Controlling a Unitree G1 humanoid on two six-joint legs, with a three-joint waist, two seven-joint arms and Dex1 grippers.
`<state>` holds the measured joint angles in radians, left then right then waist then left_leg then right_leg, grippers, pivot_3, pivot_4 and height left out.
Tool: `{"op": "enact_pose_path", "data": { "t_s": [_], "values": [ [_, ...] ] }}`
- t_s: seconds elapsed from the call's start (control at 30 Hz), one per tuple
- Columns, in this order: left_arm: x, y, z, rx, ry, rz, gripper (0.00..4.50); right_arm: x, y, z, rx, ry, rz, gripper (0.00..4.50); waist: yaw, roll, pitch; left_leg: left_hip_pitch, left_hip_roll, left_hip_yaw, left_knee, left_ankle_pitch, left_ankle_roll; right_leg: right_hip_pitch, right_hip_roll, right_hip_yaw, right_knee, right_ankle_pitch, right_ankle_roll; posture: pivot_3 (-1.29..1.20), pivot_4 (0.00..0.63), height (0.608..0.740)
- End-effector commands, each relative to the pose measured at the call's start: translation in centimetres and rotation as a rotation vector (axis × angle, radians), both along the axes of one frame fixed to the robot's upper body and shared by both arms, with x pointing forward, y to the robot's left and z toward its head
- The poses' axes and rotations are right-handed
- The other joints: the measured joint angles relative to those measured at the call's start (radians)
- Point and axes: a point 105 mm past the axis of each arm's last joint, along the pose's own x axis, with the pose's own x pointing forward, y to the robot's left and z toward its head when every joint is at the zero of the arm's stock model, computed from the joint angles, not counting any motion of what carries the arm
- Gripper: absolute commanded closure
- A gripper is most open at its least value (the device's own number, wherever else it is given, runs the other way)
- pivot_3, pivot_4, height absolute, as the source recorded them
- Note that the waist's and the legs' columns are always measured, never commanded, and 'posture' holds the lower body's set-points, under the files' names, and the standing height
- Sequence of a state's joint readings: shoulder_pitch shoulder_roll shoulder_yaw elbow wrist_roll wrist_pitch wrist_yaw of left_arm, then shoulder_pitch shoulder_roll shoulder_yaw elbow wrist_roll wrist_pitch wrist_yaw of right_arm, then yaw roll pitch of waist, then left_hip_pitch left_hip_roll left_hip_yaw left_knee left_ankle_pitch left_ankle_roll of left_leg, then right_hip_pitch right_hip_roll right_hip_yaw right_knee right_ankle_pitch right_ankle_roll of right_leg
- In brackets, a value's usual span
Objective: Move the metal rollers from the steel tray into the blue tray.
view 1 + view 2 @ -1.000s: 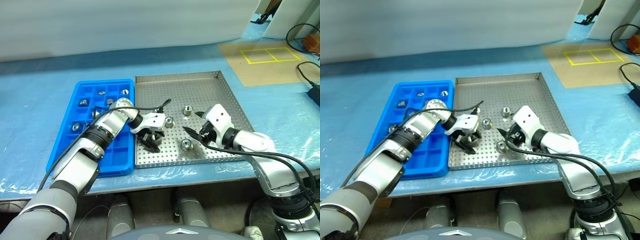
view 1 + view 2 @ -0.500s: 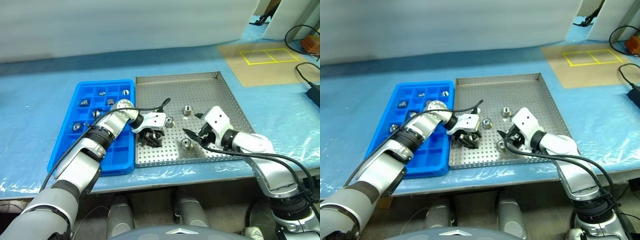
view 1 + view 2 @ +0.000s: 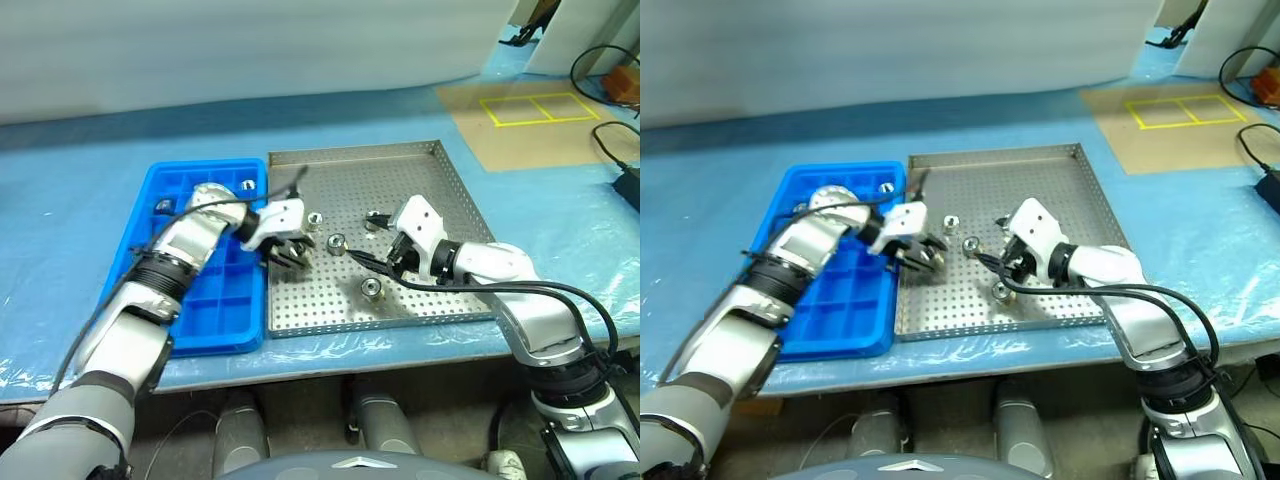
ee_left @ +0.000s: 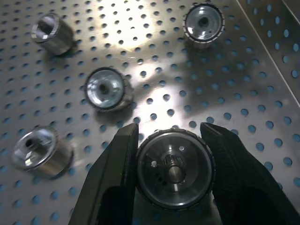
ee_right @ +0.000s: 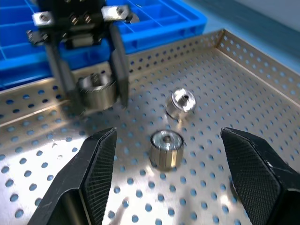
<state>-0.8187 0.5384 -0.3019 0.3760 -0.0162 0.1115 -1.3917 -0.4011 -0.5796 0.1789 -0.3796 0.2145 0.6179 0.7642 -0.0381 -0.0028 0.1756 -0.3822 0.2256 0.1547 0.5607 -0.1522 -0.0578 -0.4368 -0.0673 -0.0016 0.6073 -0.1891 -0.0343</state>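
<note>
A metal roller point(image 4: 174, 171) is pinched between the jaws of the left gripper point(image 3: 288, 252), held above the steel tray point(image 3: 440, 190) near its edge beside the blue tray point(image 3: 215, 305). The jaws of the right gripper point(image 5: 176, 173) are spread wide and hold nothing, with a loose roller point(image 5: 166, 148) lying between them on the perforated floor. Four more rollers below are revealed by the left wrist view.

One steel tray point(image 3: 420, 180), one blue tray point(image 3: 215, 300) — five metal rollers point(image 3: 371, 288) at the steel one.
</note>
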Motion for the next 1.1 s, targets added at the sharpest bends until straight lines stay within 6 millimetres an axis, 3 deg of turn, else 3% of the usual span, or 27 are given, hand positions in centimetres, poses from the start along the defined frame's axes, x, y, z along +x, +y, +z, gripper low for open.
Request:
{"op": "enact_pose_path", "data": {
  "t_s": [0.03, 0.3, 0.53, 0.6, 0.8, 1.1],
  "values": [
    [-0.2, 1.9, 2.0, -0.059, -0.062, 0.085, 2.75, 0.4, 1.9, 0.5, 0.004, -0.021, 0.110, 0.80, 0.009, 0.000, 0.000, 0.000, 0.000, 0.000, 0.000, 0.000, 0.000, 0.000, 0.000, 0.000, 0.000, 0.000, 0.000, -0.16, 0.150, 0.740],
    [-1.1, 7.3, 4.2, -0.153, -0.130, 0.384, 2.75, 1.9, 6.5, 1.3, 0.006, -0.049, 0.340, 0.80, 0.070, 0.001, 0.001, -0.002, 0.000, -0.001, -0.001, 0.000, -0.001, -0.001, -0.003, -0.005, 0.001, 0.000, 0.000, 0.09, 0.150, 0.740],
    [-1.9, 13.0, 2.2, -0.126, -0.143, 0.746, 2.75, 2.2, 9.8, 1.1, 0.014, -0.058, 0.478, 0.80, 0.115, 0.001, 0.001, -0.003, 0.000, -0.002, -0.003, 0.000, -0.001, -0.001, -0.005, -0.008, 0.001, 0.000, -0.001, 0.22, 0.150, 0.740],
    [-2.9, 13.2, 1.1, -0.103, -0.127, 0.765, 2.75, 2.2, 10.5, 1.1, 0.020, -0.061, 0.497, 0.80, 0.128, 0.001, 0.001, -0.004, 0.000, -0.002, -0.003, 0.000, -0.001, -0.001, -0.005, -0.009, 0.001, -0.001, -0.001, 0.24, 0.150, 0.740],
    [-5.0, 14.1, 0.5, -0.121, -0.082, 0.854, 2.75, 1.9, 10.9, 0.9, 0.015, -0.060, 0.536, 0.80, 0.163, 0.000, 0.001, -0.005, 0.000, -0.004, -0.003, 0.000, -0.001, -0.001, -0.006, -0.011, 0.001, -0.001, 0.000, 0.26, 0.150, 0.740],
    [-8.1, 14.9, -0.6, -0.076, -0.010, 0.884, 2.75, 1.8, 10.8, 0.5, 0.010, -0.048, 0.533, 0.80, 0.165, 0.000, 0.001, -0.004, 0.000, -0.004, -0.006, 0.001, -0.001, -0.001, -0.006, -0.011, 0.000, -0.001, 0.000, 0.26, 0.150, 0.740]
  ]
}}
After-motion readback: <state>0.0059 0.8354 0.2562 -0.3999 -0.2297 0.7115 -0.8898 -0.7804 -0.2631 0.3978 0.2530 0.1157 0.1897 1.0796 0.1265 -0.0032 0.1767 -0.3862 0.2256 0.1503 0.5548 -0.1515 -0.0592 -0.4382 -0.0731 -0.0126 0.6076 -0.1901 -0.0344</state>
